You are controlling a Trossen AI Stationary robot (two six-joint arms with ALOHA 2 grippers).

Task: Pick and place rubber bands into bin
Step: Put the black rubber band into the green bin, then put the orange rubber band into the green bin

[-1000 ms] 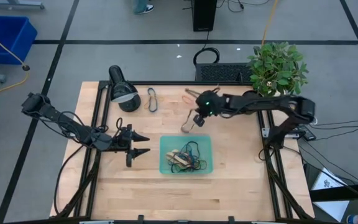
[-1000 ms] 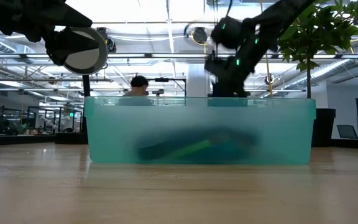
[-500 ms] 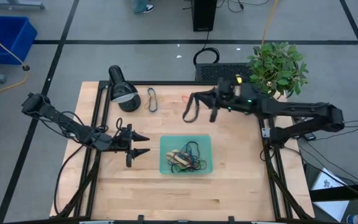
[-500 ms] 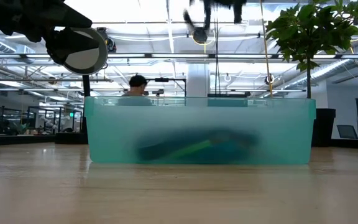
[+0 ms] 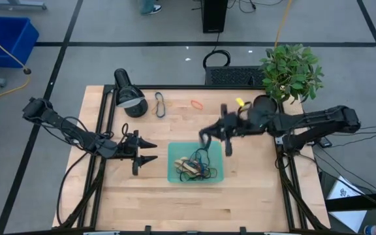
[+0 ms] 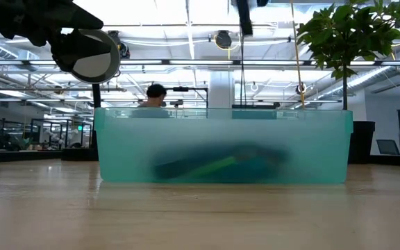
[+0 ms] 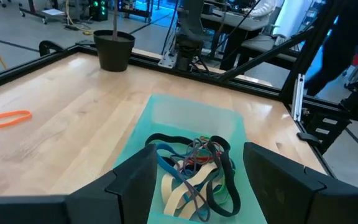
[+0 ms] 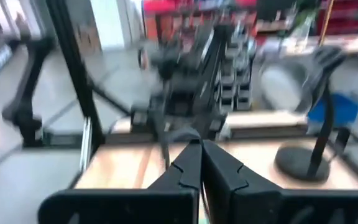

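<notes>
Overhead and table-level views of a two-arm rig at a wooden table (image 5: 175,202). The right gripper (image 5: 209,136) is seen above the far right corner of the bin (image 5: 172,176), its fingers (image 8: 185,168) pressed together on a dark rubber band (image 5: 202,136) that hangs blurred from the tips; in the right wrist view the closed fingers meet in a single seam. The left gripper (image 5: 150,151) is held just beside the bin's left wall, apart from it, with its fingers (image 7: 135,180) spread wide and nothing between them. The bin, a shallow teal tray, lies near the middle of the table and contains a tangled heap of rubber bands (image 7: 194,171) in blue, black, tan and green. Three bands are left on the bare wood toward the far edge: a dark loop (image 5: 160,104) and a thin tan one just beside the base of the desk lamp (image 5: 126,93), and an orange loop (image 5: 196,104) further right, well apart from the bin. A potted plant (image 5: 291,70) stands at the far right corner. In the low view the bin's frosted wall (image 6: 221,146) fills the middle, with the heap showing dimly through it; a person (image 6: 155,96) is visible in the room behind
</notes>
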